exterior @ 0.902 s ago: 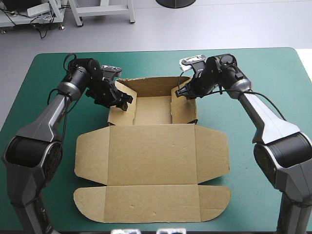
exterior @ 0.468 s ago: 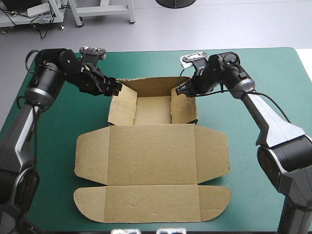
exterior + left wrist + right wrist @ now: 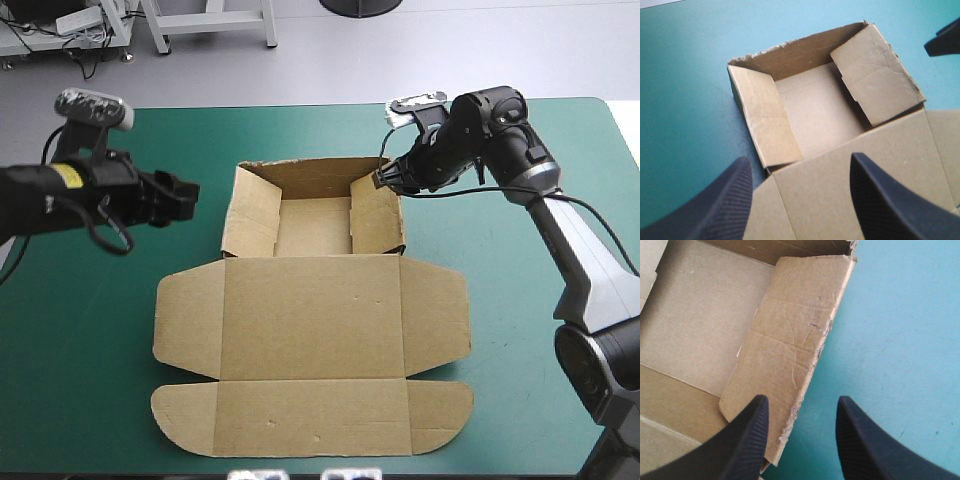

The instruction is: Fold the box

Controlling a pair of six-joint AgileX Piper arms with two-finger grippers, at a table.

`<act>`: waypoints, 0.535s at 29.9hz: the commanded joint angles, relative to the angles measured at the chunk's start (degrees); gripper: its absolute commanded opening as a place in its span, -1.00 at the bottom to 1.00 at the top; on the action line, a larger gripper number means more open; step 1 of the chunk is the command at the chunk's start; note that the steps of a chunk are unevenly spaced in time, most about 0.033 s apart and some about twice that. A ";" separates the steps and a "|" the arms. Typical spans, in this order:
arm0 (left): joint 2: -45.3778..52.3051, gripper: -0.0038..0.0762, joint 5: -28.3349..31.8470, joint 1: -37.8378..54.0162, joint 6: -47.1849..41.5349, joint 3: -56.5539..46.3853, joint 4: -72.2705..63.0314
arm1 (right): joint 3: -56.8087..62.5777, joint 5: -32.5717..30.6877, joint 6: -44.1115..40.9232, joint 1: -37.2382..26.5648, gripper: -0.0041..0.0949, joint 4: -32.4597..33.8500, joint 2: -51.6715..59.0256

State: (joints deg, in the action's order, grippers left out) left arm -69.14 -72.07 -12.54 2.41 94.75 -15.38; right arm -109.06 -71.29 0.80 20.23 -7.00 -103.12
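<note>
High view: tray walls up, both grippers released

The brown box [image 3: 310, 300] lies mid-table, lid flat. The left gripper [image 3: 188, 198], fingers apart, hangs well up and away to its left. The right gripper [image 3: 383, 181], fingers spread, straddles the right wall's edge.

The box [image 3: 312, 300] is matt brown board, creased and frayed-edged; the teal-green cover [image 3: 90, 330] looks smooth.

Left claw [image 3: 799, 159] spread wide, black fingers [image 3: 725, 205] holding nothing, raised well away to the left of the brown box [image 3: 815, 107]. The tray stands with its back wall up, both side walls leaning inward, and its lid flat on the claw's side. Teal-green counter [image 3: 685, 75] all round. A black tip of the right claw [image 3: 944, 42] shows beyond the far side wall.
</note>
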 commanded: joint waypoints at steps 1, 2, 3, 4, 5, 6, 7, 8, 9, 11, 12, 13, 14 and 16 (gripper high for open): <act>9.21 0.12 -1.90 -0.08 -0.51 -7.10 -0.26 | -1.26 2.56 -0.13 0.11 -0.09 -1.52 2.51; 11.64 0.12 -1.90 -0.08 -0.51 -10.00 0.40 | -1.26 3.56 -0.13 0.11 -0.09 -2.01 2.38; 13.62 0.12 -1.90 -0.08 -0.51 -12.86 1.11 | -1.26 4.56 -0.80 0.11 -0.09 -2.03 1.99; 16.52 0.12 -1.90 -0.08 -0.51 -15.72 1.86 | -1.26 5.15 -0.80 0.11 -0.09 -2.03 1.71; 18.82 0.12 -1.90 -0.08 -0.51 -18.59 2.15 | -1.26 5.69 -0.80 0.11 -0.09 -2.03 1.24; 20.58 0.12 -1.90 -0.08 -0.51 -20.80 2.25 | -1.26 5.83 -0.80 0.11 -0.09 -1.92 0.59; 22.69 0.12 -1.79 -0.08 -0.51 -23.47 2.37 | -1.26 5.95 -0.80 0.11 -0.09 -1.70 -0.23; 24.65 0.12 -1.79 -0.08 -0.51 -25.96 2.27 | -1.26 5.95 -0.80 0.11 -0.09 -1.70 -1.10; 26.06 0.12 -1.79 -0.08 -0.51 -27.82 2.02 | -1.26 5.95 -0.80 0.11 -0.09 -1.85 -2.07; 28.98 0.12 -1.79 -0.08 -0.51 -31.68 1.44 | -1.26 6.20 -0.80 0.11 -0.09 -2.78 -3.89; 29.91 0.12 -1.79 -0.08 -0.51 -33.23 1.44 | -1.26 6.60 -0.80 0.11 -0.09 -3.31 -4.87; 30.88 0.12 -1.79 -0.08 -0.51 -34.59 1.33 | -1.26 6.94 -0.80 0.11 -0.09 -3.56 -5.85; 31.68 0.12 -1.79 -0.08 -0.51 -35.78 1.33 | -1.26 7.22 -1.27 0.11 -0.09 -3.71 -6.63; 32.76 0.12 -1.79 -0.08 -0.51 -37.40 1.33 | -1.26 7.63 -1.41 0.11 -0.09 -3.83 -8.40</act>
State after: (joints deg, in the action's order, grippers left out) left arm -37.65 -72.13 -12.54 2.41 58.23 -12.47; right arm -108.94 -66.06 -0.52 20.23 -9.82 -112.84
